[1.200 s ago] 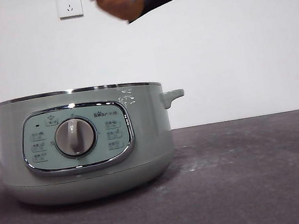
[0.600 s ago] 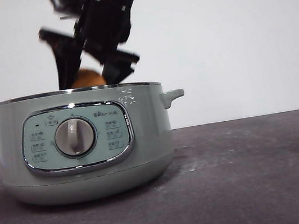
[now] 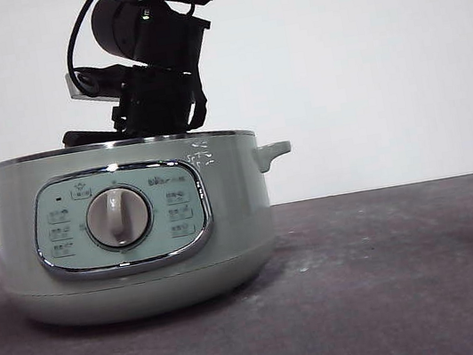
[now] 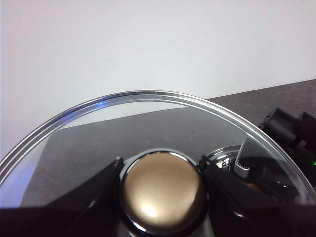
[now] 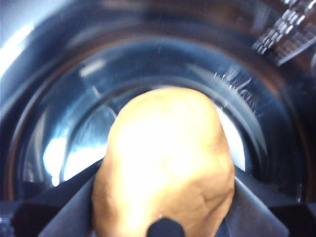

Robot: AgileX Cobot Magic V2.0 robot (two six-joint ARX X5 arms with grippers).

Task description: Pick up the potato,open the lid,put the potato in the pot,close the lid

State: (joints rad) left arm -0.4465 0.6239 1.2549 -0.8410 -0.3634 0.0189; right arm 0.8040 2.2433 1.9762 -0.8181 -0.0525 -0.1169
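Reaching into the open pot (image 3: pixel 138 238) at left of the front view, your right gripper (image 5: pixel 163 217) holds its fingers clamped on the potato (image 5: pixel 165 168): release remains. Your left gripper (image 4: pixel 160 170) grips the lid (image 4: pixel 163 106) by its knob; closing remains.

Surface finishes: pot, lid, potato, table.
Pot (image 3: pixel 139 247): matt sage-green shell, polished chrome rim and panel frame, satin grey dial; inside wall is glossy, mirror-like dark metal. Lid (image 4: pixel 163 111): clear smooth glass, bright metal edge; its knob reads glossy and reflective. Potato (image 5: pixel 165 168): smooth orange-brown skin, faint creases, dull sheen. Table (image 3: pixel 396 278): dark grey, matt, slightly scuffed. Right hand (image 3: pixel 156 123): black matt plastic.
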